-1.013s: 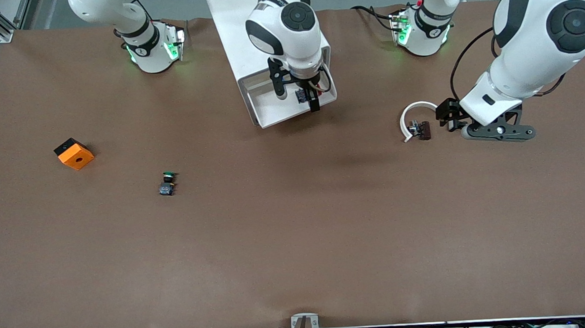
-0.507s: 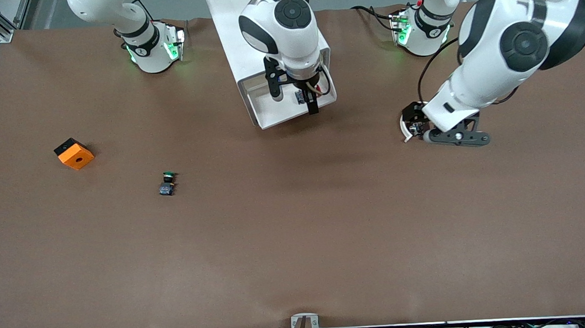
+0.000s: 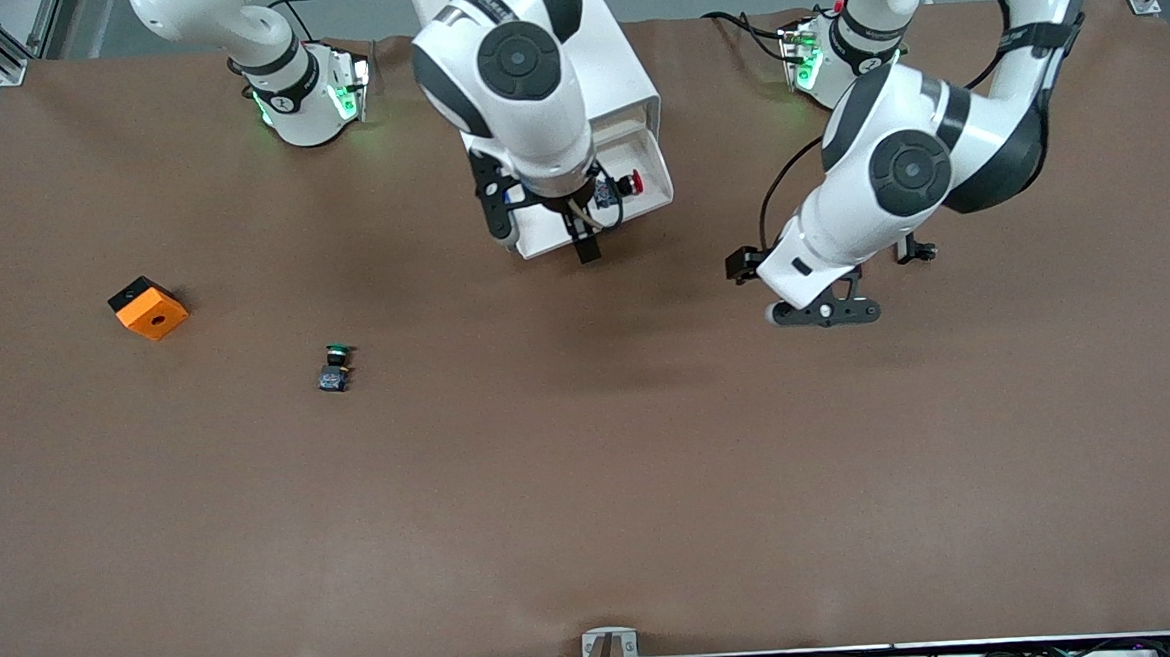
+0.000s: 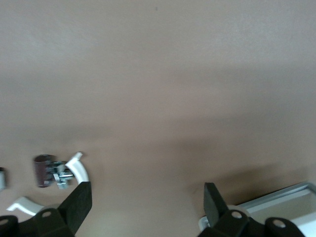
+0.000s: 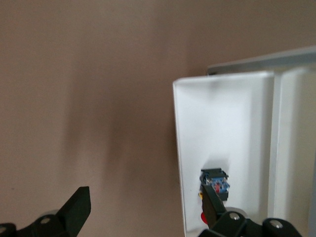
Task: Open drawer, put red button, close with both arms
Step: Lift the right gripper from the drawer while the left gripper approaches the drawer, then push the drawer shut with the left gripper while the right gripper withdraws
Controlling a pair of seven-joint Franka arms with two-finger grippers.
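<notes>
Front view: red button [image 3: 627,182] lying inside the pulled-out top drawer [image 3: 652,155] of the white cabinet [image 3: 622,76], hence placing judged done and only the closing left. Right gripper [image 5: 143,213] empty, jaws wide, hanging over the drawer's outer corner with one finger above the tray and one above the tabletop [image 3: 592,468], probably kept clear of the button and ready to push the front. Left gripper [image 4: 145,208] also wide and empty, over bare tabletop between the drawer and a small white curved part [image 4: 78,168], seemingly positioned to share that push
</notes>
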